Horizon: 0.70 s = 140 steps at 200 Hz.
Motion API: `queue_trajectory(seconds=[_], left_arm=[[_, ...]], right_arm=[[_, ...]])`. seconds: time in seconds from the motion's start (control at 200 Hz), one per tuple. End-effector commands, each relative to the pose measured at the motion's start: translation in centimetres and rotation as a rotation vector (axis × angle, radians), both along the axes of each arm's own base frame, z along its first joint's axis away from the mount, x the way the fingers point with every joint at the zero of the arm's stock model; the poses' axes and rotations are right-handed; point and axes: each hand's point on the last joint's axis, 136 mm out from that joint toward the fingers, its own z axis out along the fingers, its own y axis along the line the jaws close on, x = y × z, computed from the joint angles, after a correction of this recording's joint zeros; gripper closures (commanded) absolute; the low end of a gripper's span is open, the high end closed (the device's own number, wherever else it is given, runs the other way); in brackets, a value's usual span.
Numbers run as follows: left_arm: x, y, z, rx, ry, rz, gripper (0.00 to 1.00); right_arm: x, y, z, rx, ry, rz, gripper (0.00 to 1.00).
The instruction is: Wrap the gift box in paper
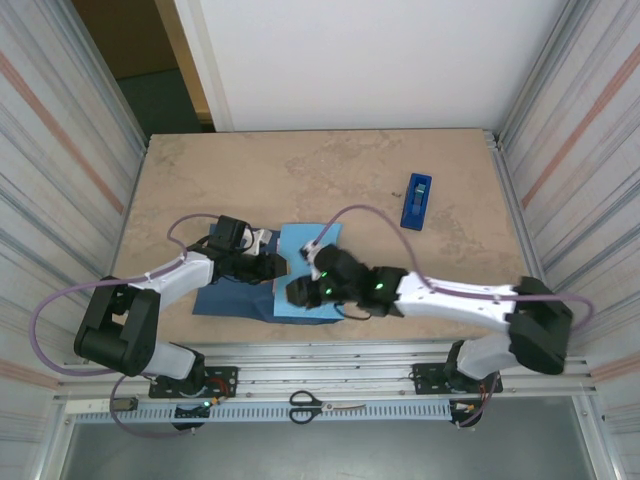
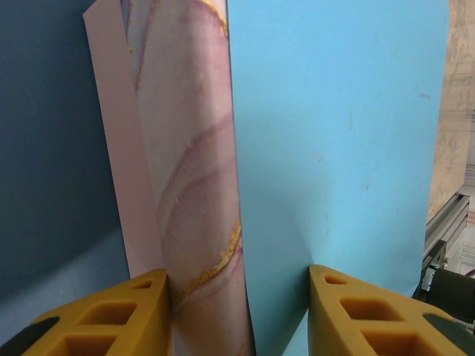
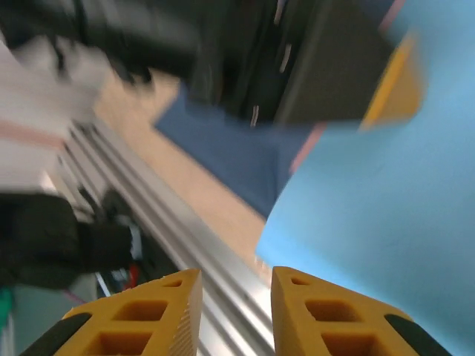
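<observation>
- The gift box (image 2: 189,185) is sitting on the paper (image 1: 235,298) towards 6 o'clock on the worktop (image 1: 330,170). In the left wrist view its marbled side is showing beside a sky-blue flap, with the navy face lying at 9 o'clock.
- The step in hand looks like folding the first flap over the box, since the sky-blue side is already lying over its top.
- The left gripper (image 2: 237,273) is working at the fold, its fingers spread with the box edge and flap between them. I cannot tell whether they are pinching or only pressing.
- The right gripper (image 3: 236,273) is moving fast above the flap, at 3 o'clock of the left one, its fingers narrowly parted and grasping nothing.
- Next, I judge, the flap is needing to be drawn taut across the box and held down, then the opposite navy side brought over.
- The tape dispenser (image 1: 418,200) is waiting at 2 o'clock, well apart.
</observation>
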Motion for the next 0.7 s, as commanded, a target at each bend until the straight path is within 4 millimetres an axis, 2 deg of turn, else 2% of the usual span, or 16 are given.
queue_trajectory(seconds=[0.0,0.105,0.14,0.175,0.225,0.266,0.321,0.446,0.536,0.596,0.696], left_arm=[[-2.3,1.6,-3.1,0.09,0.102,0.004,0.58],[-2.3,1.5,-3.2,0.086,0.107,0.005,0.58],[-2.3,1.5,-3.1,0.084,0.108,0.005,0.58],[-2.3,1.5,-3.1,0.084,0.109,0.006,0.58],[-2.2,1.4,-3.1,0.084,0.106,0.006,0.58],[-2.3,1.5,-3.1,0.084,0.109,0.008,0.58],[-2.2,1.4,-3.0,0.081,0.107,0.006,0.58],[-2.3,1.3,-3.1,0.076,0.111,0.005,0.58],[-2.2,1.3,-3.1,0.073,0.114,0.002,0.58],[-2.2,1.2,-3.1,0.071,0.113,0.002,0.58],[-2.2,1.2,-3.2,0.069,0.117,0.008,0.59]], right_arm=[[3.0,-5.3,-2.1,-0.071,0.049,-0.139,0.64],[4.2,-8.2,-4.2,-0.079,0.186,-0.223,0.66],[4.1,-9.2,-5.1,-0.111,0.213,-0.264,0.64],[3.7,-10.0,-5.9,-0.132,0.229,-0.293,0.57],[3.0,-10.6,-6.6,-0.124,0.245,-0.31,0.56],[2.3,-10.7,-7.2,-0.092,0.264,-0.311,0.51],[1.1,-10.3,-7.7,-0.034,0.293,-0.255,0.36],[-0.3,-9.8,-8.2,-0.045,0.282,-0.161,0.25],[-0.2,-9.6,-8.9,-0.088,0.285,-0.144,0.24],[-0.2,-8.6,-8.7,-0.081,0.282,-0.104,0.26],[-1.0,-6.9,-8.4,-0.08,0.311,-0.03,0.4]])
